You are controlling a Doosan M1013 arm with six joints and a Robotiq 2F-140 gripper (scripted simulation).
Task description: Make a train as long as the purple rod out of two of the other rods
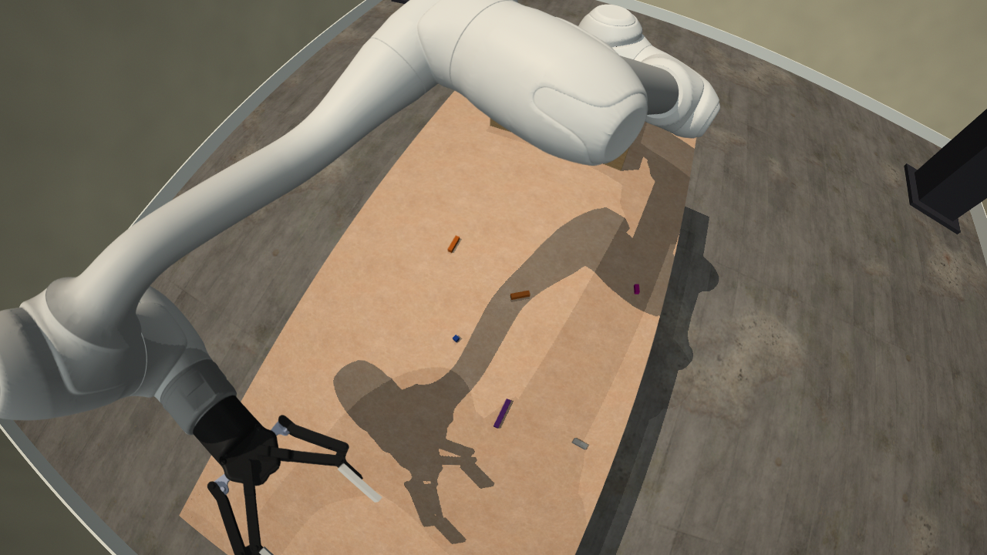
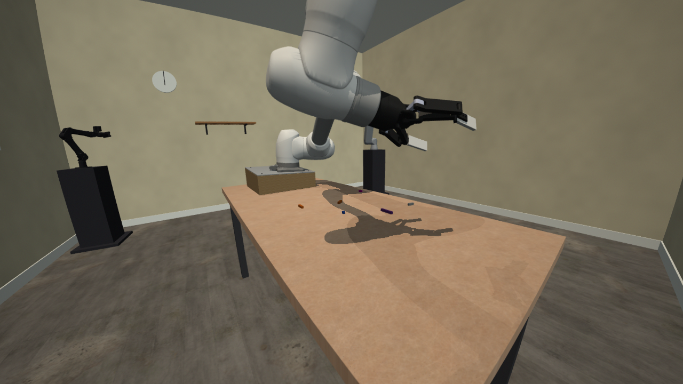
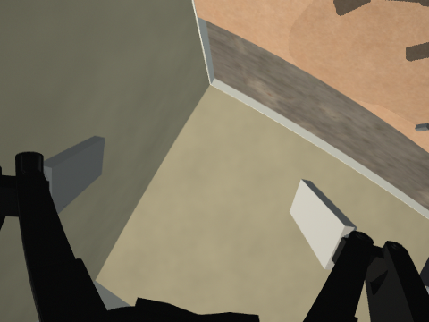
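Observation:
On the tan table [image 1: 414, 206] [image 2: 405, 296] lie six small rods, all apart from one another. The purple rod [image 1: 503, 412] [image 2: 386, 210] lies just outside the arm's dark shadow. A grey rod [image 1: 580, 443] [image 2: 410, 204] [image 3: 422, 127] lies near it. There are also a blue rod [image 1: 456, 338] [image 2: 343, 212], one orange rod [image 1: 453, 243] [image 2: 300, 206], a second orange rod [image 1: 520, 295] [image 2: 339, 201] and a magenta rod [image 1: 636, 289] [image 2: 359, 191]. My gripper [image 1: 310, 517] [image 2: 444, 133] [image 3: 201, 177] is open and empty. It is high above the table and points sideways.
The arm's base stands on a wooden block [image 2: 279, 180] at the table's far end. A black pedestal [image 1: 945, 179] [image 2: 373, 169] stands on the floor behind the table. Another pedestal [image 2: 90, 205] with a small arm stands at the left.

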